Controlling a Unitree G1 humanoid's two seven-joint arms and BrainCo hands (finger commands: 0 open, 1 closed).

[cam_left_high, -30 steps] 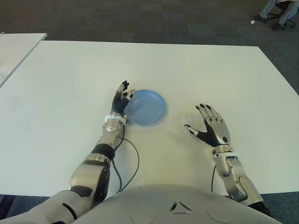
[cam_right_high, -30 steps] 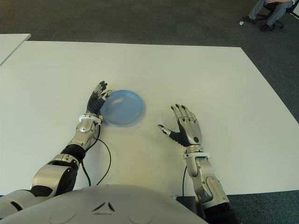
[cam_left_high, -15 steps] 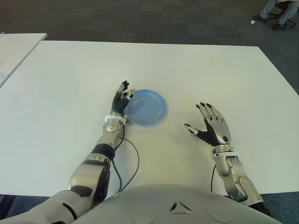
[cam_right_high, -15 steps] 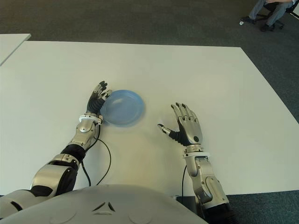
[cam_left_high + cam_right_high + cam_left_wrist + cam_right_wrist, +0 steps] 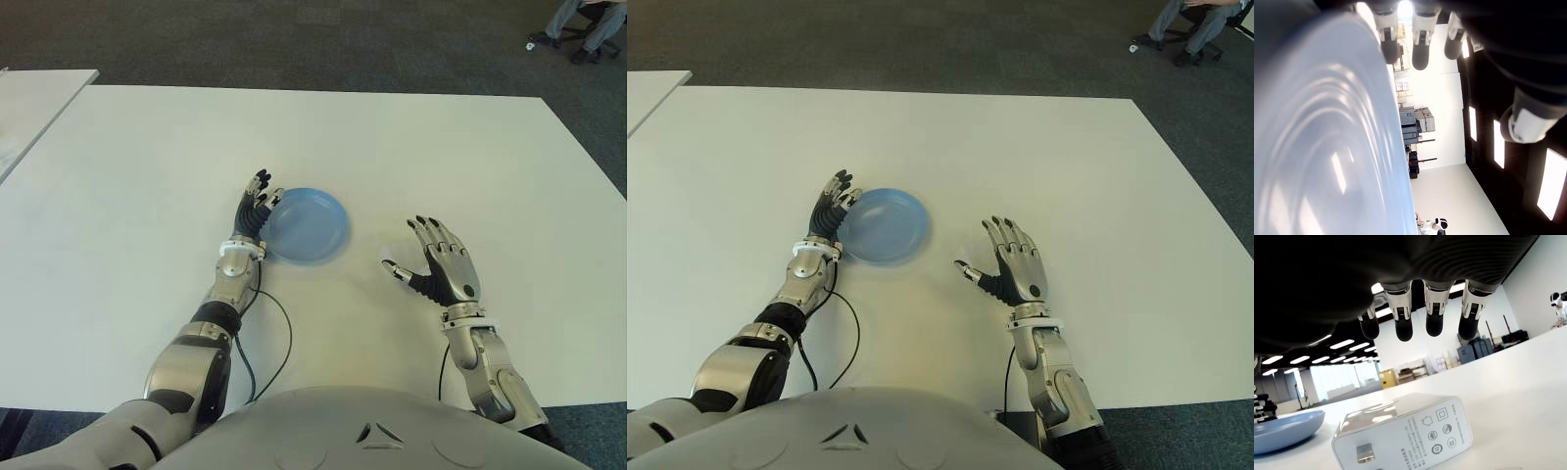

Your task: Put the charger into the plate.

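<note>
A blue plate [image 5: 308, 225] sits on the white worktop [image 5: 441, 147], a little left of centre. The left hand [image 5: 254, 208] is against the plate's left edge, fingers stretched out along the rim and holding nothing; its wrist view is filled with the plate's pale blue surface [image 5: 1317, 147] with the fingertips [image 5: 1420, 46] straight beyond it. A black cable [image 5: 279, 343] loops over the worktop beside the left forearm.

The right hand [image 5: 441, 272] is to the right of the plate and nearer the robot, well apart from it, palm down with its fingers spread wide and the thumb pointing toward the plate. It grips nothing. From the right wrist view, a white charger [image 5: 1403, 438] lies flat on the worktop directly beneath the spread fingers [image 5: 1403, 318], with clear space between them and the charger; a printed label and a metal port face the camera. The charger is outside the plate, whose rim [image 5: 1286, 431] shows farther off. In the eye views the hand covers the charger.

At the far right corner of the floor, a person's legs [image 5: 580, 24] and a chair base show.
</note>
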